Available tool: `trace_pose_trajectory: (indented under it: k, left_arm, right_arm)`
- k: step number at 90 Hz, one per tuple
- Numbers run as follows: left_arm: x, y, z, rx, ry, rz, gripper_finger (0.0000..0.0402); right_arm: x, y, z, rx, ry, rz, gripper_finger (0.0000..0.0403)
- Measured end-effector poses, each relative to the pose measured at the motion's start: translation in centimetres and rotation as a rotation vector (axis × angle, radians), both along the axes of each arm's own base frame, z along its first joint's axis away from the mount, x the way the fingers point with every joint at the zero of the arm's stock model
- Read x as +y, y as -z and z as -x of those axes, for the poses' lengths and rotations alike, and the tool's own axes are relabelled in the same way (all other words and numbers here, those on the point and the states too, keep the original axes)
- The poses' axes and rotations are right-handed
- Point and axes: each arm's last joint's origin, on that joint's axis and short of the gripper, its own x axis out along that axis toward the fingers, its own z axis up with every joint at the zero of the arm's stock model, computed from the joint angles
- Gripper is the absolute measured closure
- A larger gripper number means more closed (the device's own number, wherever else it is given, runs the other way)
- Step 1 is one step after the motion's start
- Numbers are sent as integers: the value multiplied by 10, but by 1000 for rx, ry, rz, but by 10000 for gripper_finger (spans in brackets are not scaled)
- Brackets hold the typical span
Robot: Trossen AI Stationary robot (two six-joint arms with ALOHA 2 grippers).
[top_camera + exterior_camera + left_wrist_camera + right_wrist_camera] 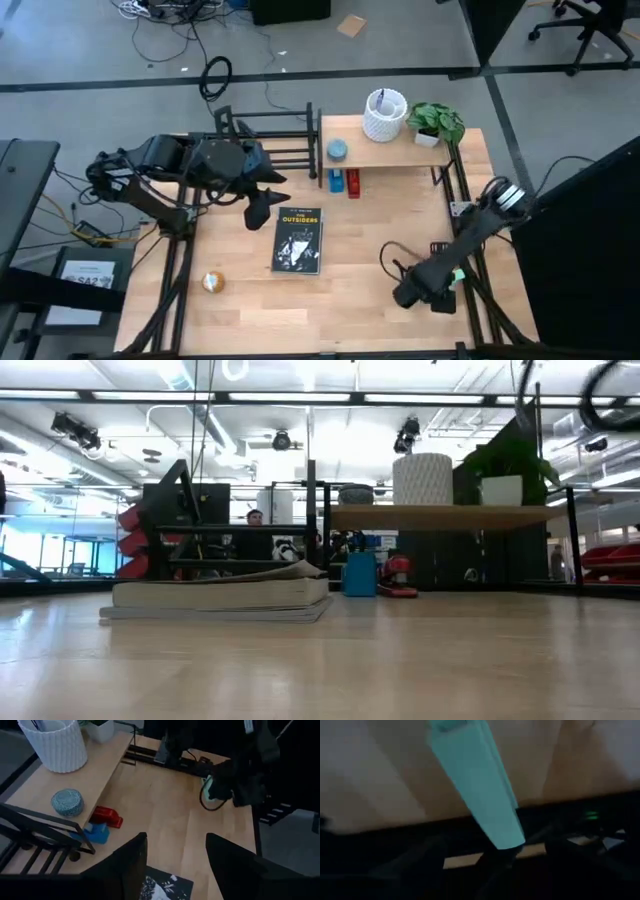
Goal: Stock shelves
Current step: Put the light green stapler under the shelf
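Biggest first: I've got the table (350, 300) w/ both shelves along its far edge. The black rack (270, 140) sits far-left, the wooden shelf (385, 155) right beside it on black legs. On top of the wooden shelf: a white ribbed pot (384, 115), a small plant (436, 122) and a little blue-grey round tin (337, 150). Under its board, on the table, a blue item (335, 180) and a red item (353, 183) stand side by side.

The book (298, 240) lies flat, cover up, mid-table, just in front of the rack and not shelved yet. A small yellowish ball (211, 283) sits near the front-left corner, well apart from the rest.

My left gripper (262, 205) hangs above the far end of the book, jaws spread wide and holding nothing; in the wrist view the book's corner shows between the fingers (127, 865). My right gripper (412, 290) is low at the front-right; the pale green piece in its wrist view doesn't tell me its jaw state, so can't tell.

My read: I'm at picking up the pale green piece with my right gripper. Next I'd need to drop the left arm, get a grip on an edge since the book lies flat, then carry it to the rack w/o clipping the end frame.
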Motion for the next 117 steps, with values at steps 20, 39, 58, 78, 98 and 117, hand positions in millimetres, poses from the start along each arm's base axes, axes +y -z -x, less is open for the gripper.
trace_pose_trajectory:
  k: [20, 39, 58, 78, 98, 117]
  left_arm:
    - [0, 0, 0, -2, -13, 23, 218]
    - [0, 0, 0, -6, -36, 60, 218]
    - [0, 0, 0, -9, -50, 81, 218]
    - [0, 0, 0, -10, -52, 84, 218]
    - [0, 0, 0, -10, -52, 83, 218]
    - [0, 0, 0, -10, -52, 82, 218]
  right_arm:
    - [8, 31, 0, 69, -73, -10, 97]
    - [7, 39, 3, 71, -24, -85, 109]
    - [2, 31, -10, 45, 39, -103, 227]
    - [-31, 5, -43, -101, 197, -149, 327]
    - [-95, -1, -80, -239, 490, -95, 327]
    - [-156, 4, -101, -344, 748, 6, 293]
